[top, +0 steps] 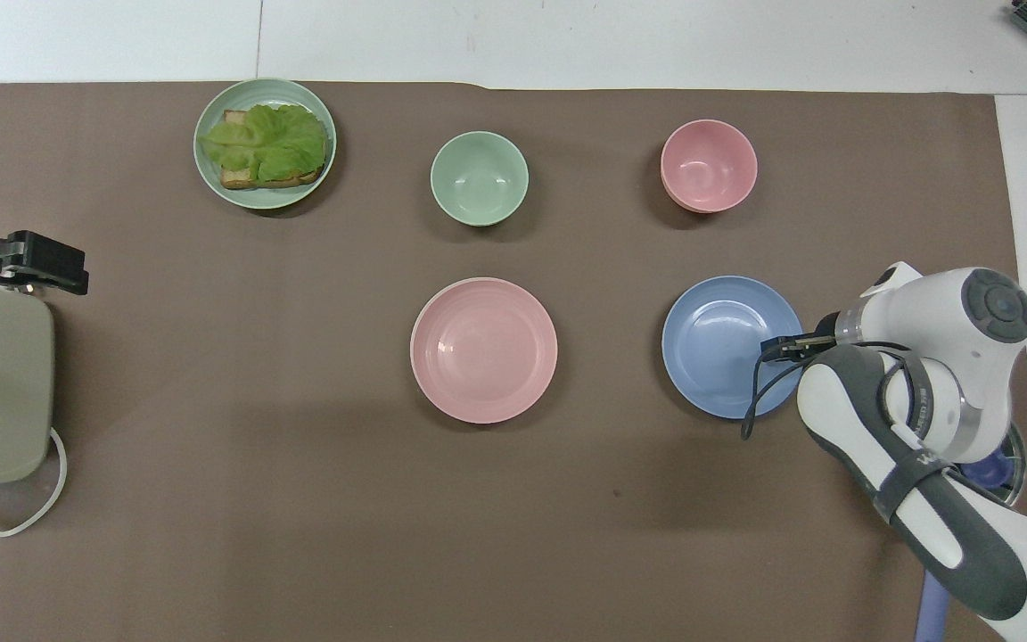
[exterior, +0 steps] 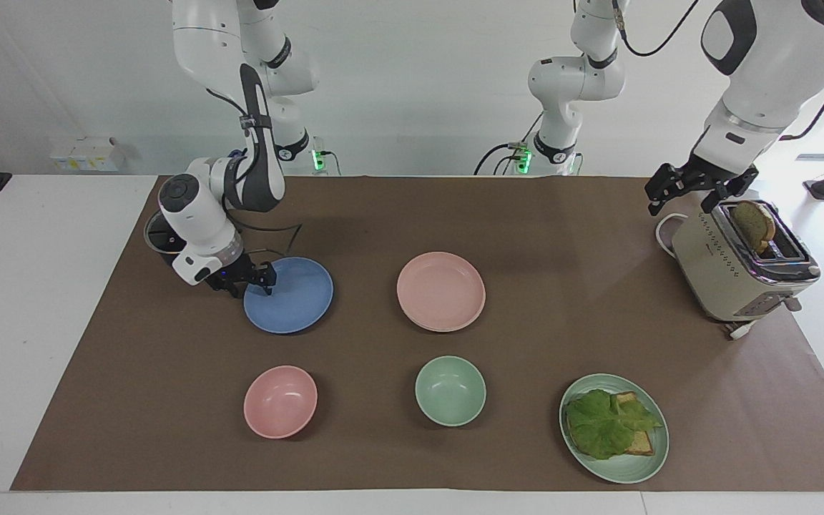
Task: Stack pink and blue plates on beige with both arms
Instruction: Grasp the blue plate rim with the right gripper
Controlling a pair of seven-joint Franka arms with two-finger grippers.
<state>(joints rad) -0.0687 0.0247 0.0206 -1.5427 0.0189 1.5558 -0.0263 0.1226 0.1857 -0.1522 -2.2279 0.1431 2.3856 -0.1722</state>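
We see the blue plate (exterior: 290,297) flat on the brown mat (exterior: 562,236) that covers the desk (exterior: 26,286), toward the right arm's end. The pink plate (exterior: 440,290) lies beside it near the middle of the desk, apart from it. A thin paler edge shows along the pink plate's rim, and we cannot tell whether another plate lies under it. The right end effector (exterior: 263,277) is low at the blue plate's rim, on the side toward the right arm's end. In the overhead view its tip (top: 781,346) overlaps that rim. We cannot tell whether it is open or gripping the plate. The left end effector (exterior: 691,189) hangs in the air over the toaster (exterior: 727,275), with its jaws spread wide and nothing between them. The toaster stands at the left arm's end of the desk, and a slice of bread (exterior: 753,223) sticks up from its slot. Farther from the robots than the two plates are three more dishes in a row. The pink bowl (exterior: 280,400) is in line with the blue plate, and the green bowl (exterior: 450,390) is in line with the pink plate. A green plate (exterior: 644,468) toward the left arm's end carries lettuce (exterior: 601,425) on toast (exterior: 641,443).
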